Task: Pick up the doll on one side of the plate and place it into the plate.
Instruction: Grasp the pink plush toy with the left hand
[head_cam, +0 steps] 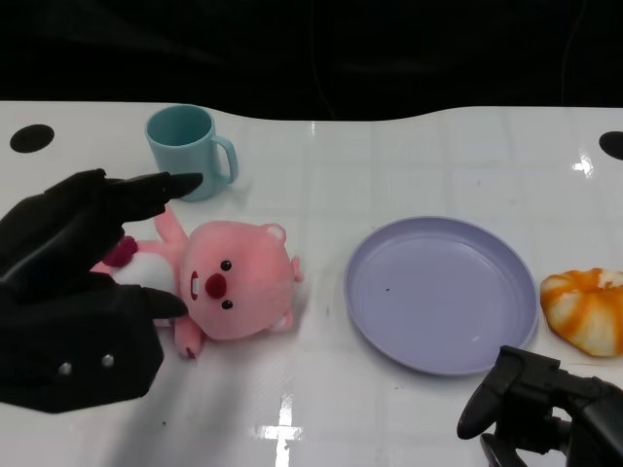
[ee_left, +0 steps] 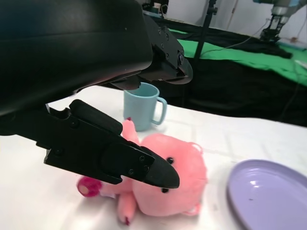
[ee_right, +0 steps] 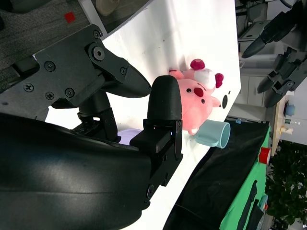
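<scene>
Pink doll (head_cam: 232, 282) lying face-up on the white surface (head_cam: 409, 156), left of the lilac plate (head_cam: 443, 292) and clear of its rim. Left hand (head_cam: 83, 282) hovering right over the doll's near side, fingers spread wide, holding nothing. Blue mug (head_cam: 187, 151) standing upright just behind the doll. Orange-and-white bun (head_cam: 587, 309) sitting past the plate's right edge. Right hand (head_cam: 545, 409) raised above the table at the near edge, fingers closed, empty.
</scene>
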Controlling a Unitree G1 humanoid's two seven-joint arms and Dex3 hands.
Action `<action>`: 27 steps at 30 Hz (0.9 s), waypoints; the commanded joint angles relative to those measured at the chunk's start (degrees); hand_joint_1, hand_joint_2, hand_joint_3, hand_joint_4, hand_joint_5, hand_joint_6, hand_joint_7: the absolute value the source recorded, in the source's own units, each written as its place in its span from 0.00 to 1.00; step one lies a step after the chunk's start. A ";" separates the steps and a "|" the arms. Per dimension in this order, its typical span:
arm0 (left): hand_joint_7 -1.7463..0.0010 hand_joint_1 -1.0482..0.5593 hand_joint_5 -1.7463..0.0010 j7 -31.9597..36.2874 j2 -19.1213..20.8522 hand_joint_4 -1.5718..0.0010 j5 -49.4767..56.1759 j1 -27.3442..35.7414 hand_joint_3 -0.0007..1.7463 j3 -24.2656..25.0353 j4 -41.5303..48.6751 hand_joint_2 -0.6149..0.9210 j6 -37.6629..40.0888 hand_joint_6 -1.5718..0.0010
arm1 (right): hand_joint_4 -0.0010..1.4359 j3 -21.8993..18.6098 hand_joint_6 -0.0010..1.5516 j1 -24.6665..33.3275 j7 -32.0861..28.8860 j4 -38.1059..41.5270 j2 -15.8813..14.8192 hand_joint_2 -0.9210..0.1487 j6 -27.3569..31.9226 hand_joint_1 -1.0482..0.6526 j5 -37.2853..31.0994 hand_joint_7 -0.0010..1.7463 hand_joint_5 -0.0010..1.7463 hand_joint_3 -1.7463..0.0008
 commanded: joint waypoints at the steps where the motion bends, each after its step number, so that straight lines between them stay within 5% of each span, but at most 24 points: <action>1: 1.00 0.23 0.78 -1.15 2.63 1.00 5.38 -2.28 0.00 -2.51 1.67 0.99 1.24 0.85 | 0.44 -0.56 0.33 -0.07 -0.07 -0.22 -0.37 0.34 0.13 0.52 0.37 0.86 1.00 0.35; 12: 1.00 0.20 0.86 -3.98 3.36 1.00 18.52 -9.46 0.01 -11.53 10.75 1.00 2.71 0.90 | 0.44 -0.34 0.34 -0.02 -0.26 -0.22 -0.31 0.35 -0.02 0.53 -0.03 0.86 1.00 0.34; 27: 1.00 0.21 0.86 2.48 -2.71 0.99 21.17 -21.21 0.00 -19.19 37.56 0.99 -2.02 0.89 | 0.44 0.58 0.34 0.18 -0.37 -0.66 -0.29 0.35 -0.03 0.53 -0.44 0.86 1.00 0.34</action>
